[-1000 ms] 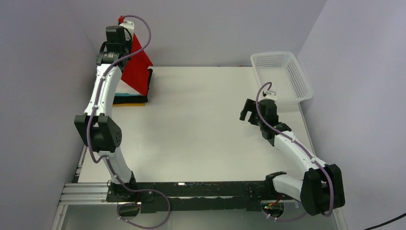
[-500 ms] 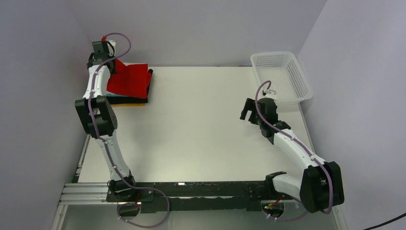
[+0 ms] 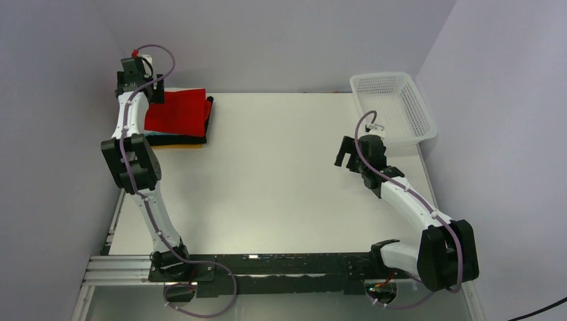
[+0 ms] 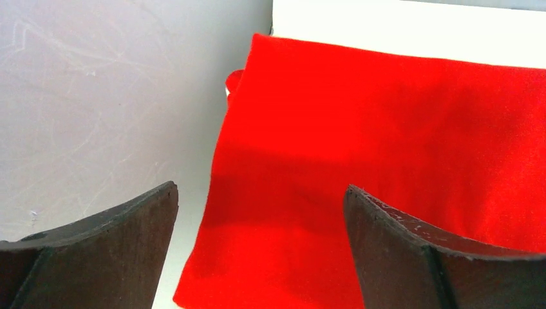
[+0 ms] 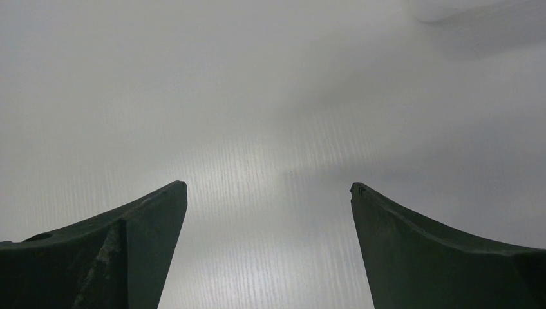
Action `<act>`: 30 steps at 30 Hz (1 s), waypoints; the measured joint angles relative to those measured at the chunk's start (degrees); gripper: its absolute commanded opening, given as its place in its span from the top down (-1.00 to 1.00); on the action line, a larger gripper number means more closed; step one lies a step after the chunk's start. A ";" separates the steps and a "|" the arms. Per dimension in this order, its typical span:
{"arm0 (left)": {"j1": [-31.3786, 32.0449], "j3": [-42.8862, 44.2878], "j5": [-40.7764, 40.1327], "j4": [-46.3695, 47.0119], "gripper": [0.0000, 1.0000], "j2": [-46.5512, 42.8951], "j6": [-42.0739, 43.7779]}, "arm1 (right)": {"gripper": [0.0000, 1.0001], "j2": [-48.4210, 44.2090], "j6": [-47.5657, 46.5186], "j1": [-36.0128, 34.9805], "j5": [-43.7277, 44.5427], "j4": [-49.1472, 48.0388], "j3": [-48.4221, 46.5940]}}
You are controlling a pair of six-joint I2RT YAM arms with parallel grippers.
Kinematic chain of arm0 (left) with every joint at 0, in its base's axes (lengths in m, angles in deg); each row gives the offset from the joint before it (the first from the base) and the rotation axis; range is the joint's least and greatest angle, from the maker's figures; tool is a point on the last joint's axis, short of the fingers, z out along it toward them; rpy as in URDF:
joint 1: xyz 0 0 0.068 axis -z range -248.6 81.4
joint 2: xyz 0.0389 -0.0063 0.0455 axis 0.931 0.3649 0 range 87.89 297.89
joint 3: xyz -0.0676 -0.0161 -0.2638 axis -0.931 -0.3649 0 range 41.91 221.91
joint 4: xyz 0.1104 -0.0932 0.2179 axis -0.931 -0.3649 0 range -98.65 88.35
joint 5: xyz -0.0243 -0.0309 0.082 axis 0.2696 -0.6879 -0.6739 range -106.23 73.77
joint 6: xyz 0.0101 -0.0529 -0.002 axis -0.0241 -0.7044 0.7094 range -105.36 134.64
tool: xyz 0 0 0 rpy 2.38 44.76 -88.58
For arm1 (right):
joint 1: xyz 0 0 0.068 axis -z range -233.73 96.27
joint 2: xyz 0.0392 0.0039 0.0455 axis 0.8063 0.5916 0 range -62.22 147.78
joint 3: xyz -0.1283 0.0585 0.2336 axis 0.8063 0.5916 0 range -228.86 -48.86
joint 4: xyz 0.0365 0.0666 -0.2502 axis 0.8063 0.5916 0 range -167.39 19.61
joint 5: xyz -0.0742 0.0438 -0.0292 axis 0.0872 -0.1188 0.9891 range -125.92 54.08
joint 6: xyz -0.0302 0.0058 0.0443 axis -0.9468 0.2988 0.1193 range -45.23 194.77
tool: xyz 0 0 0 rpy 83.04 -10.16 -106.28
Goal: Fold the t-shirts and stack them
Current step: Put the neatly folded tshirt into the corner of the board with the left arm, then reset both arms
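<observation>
The red t-shirt [image 3: 177,114] lies folded flat on top of a stack of folded t-shirts [image 3: 179,140] at the table's far left corner. Black, teal and yellow-orange edges of the stack show below it. My left gripper [image 3: 155,92] hangs just above the red shirt's left end, by the wall. In the left wrist view its jaws [image 4: 261,190] stand wide apart with nothing between them, and the red t-shirt [image 4: 386,148] lies below. My right gripper [image 3: 344,152] is open and empty over bare table [image 5: 268,187].
A white mesh basket [image 3: 394,107] stands at the far right corner, close behind the right gripper. The grey side wall [image 4: 109,96] is right beside the left gripper. The white table [image 3: 281,167] stretches between the two arms.
The left arm swung left and down, laying the raised red t-shirt flat on the stack, and its gripper opened and let go. The right arm stayed still.
</observation>
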 measured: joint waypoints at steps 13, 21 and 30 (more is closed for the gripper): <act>-0.44 -8.17 7.87 7.61 -0.99 -9.84 -12.22 | -1.00 -1.31 0.00 0.00 0.07 0.07 -0.02; -1.07 -5.79 13.49 7.48 -0.99 -2.05 -15.02 | -1.00 -1.31 -0.28 0.00 0.59 0.07 -0.02; -6.99 -9.51 21.84 7.32 -0.99 3.98 -19.10 | -1.00 0.15 -0.57 0.00 0.83 0.07 -0.02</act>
